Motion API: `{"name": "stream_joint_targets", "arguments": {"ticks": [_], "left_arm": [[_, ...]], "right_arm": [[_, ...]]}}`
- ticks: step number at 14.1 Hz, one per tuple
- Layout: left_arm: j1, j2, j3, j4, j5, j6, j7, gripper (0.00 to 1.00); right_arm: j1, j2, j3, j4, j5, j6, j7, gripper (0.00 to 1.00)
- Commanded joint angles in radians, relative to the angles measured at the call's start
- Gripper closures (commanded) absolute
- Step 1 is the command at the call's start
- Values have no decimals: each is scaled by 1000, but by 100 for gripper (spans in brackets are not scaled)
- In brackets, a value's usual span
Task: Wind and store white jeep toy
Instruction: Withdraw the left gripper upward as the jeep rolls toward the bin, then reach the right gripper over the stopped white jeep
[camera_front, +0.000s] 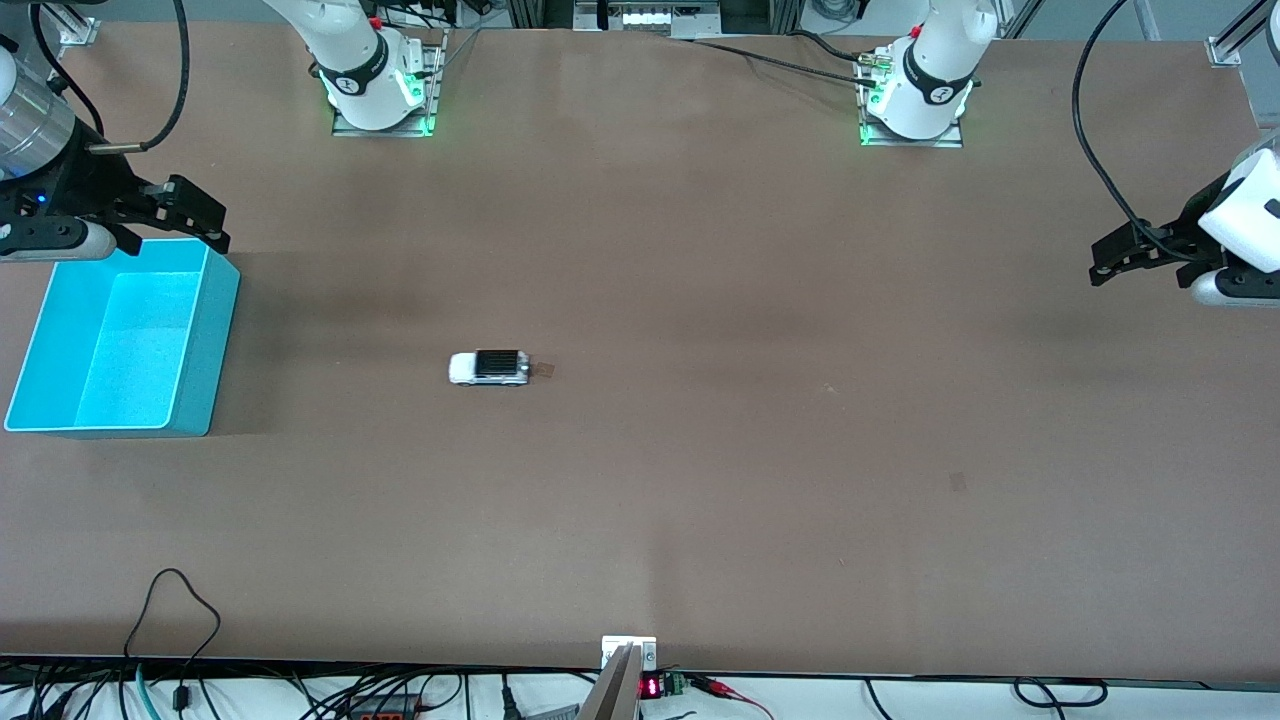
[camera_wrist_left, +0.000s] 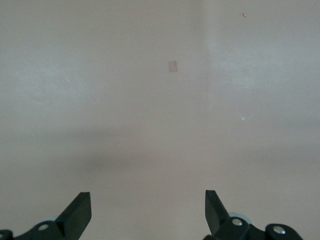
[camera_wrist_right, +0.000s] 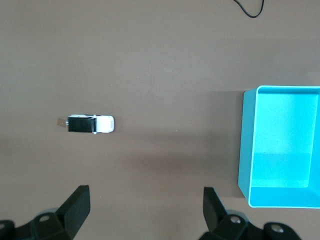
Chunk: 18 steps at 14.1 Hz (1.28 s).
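The white jeep toy (camera_front: 489, 368) (camera_wrist_right: 91, 124), tiny with a black roof panel, stands alone on the brown table near its middle, somewhat toward the right arm's end. My right gripper (camera_front: 190, 215) (camera_wrist_right: 145, 197) hangs open and empty by the corner of the turquoise bin (camera_front: 120, 340) (camera_wrist_right: 280, 150), well away from the jeep. My left gripper (camera_front: 1125, 255) (camera_wrist_left: 148, 202) waits open and empty over bare table at the left arm's end; the jeep does not show in its wrist view.
The turquoise bin has nothing in it and sits at the right arm's end of the table. A small brown patch (camera_front: 545, 371) lies just beside the jeep. Cables (camera_front: 180, 620) trail along the table edge nearest the front camera.
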Motion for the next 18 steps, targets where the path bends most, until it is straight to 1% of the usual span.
{"name": "stream_joint_targets", "arguments": {"ticks": [1, 6, 10, 14, 17, 18], "left_arm": [[-7, -13, 3, 18, -18, -45, 25, 0], [-7, -13, 2, 43, -18, -126, 14, 0], [-9, -5, 3, 60, -18, -133, 16, 0], [-9, 1, 3, 61, -9, -131, 16, 0], [-12, 2, 3, 67, -9, -131, 14, 0], [-13, 1, 3, 69, -9, -131, 14, 0]], "right_arm": [[1, -11, -3, -10, -5, 2, -15, 0], [1, -11, -2, -10, -5, 2, -15, 0], [3, -9, -2, -16, -5, 5, -14, 0], [21, 46, 1, -24, 0, -15, -27, 0], [67, 93, 1, -38, -2, 1, -93, 0], [85, 118, 1, -39, 0, 8, -142, 0]]}}
